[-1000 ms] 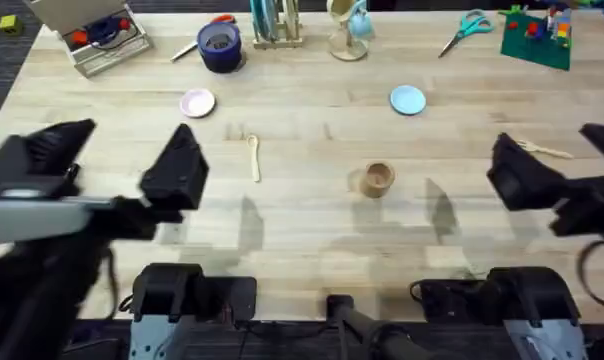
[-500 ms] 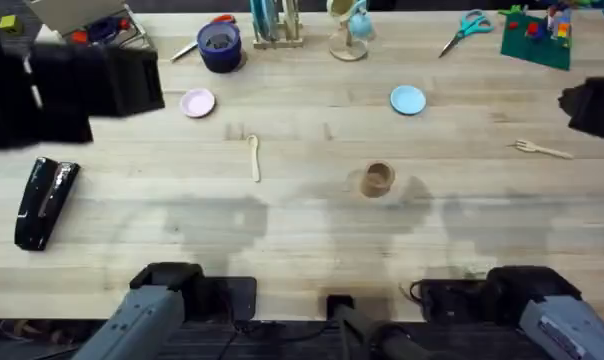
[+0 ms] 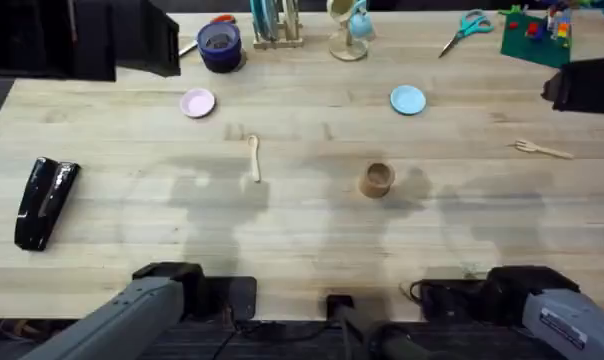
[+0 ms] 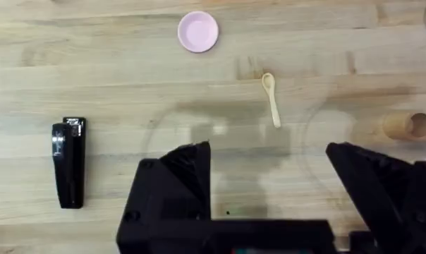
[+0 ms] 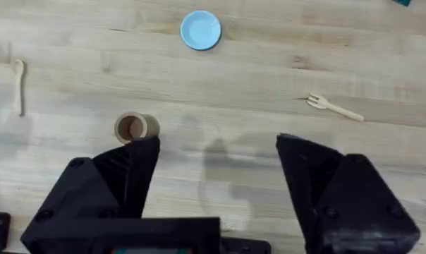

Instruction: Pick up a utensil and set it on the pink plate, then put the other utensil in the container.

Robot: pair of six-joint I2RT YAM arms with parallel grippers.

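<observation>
- A pale wooden worktop (image 3: 312, 250) carries everything, with clutter along its far edge; both arms are raised high over it, and nothing of the task has been lifted yet.
- Far left, a black stapler (image 3: 44, 202) lies apart from the task's things.
- The left end effector (image 4: 269, 190) hangs above the worktop with its fingers spread wide and nothing between them.
- The pink plate (image 3: 197, 103) sits left of centre towards the far side, bare.
- The utensil (image 3: 253, 157) lies flat just near and right of that plate, its long axis running near-to-far, rounded end towards the far side. It lies ahead of the left end effector, so the left arm is clearly the nearer; a grasp would likely close across the thin handle.
- The container (image 3: 377, 179) stands near the middle, upright and open.
- The right end effector (image 5: 216, 183) is likewise wide open and empty.
- The other utensil (image 3: 542, 150) lies well right, long axis roughly left-right, prongs pointing left, on the right arm's side.
</observation>
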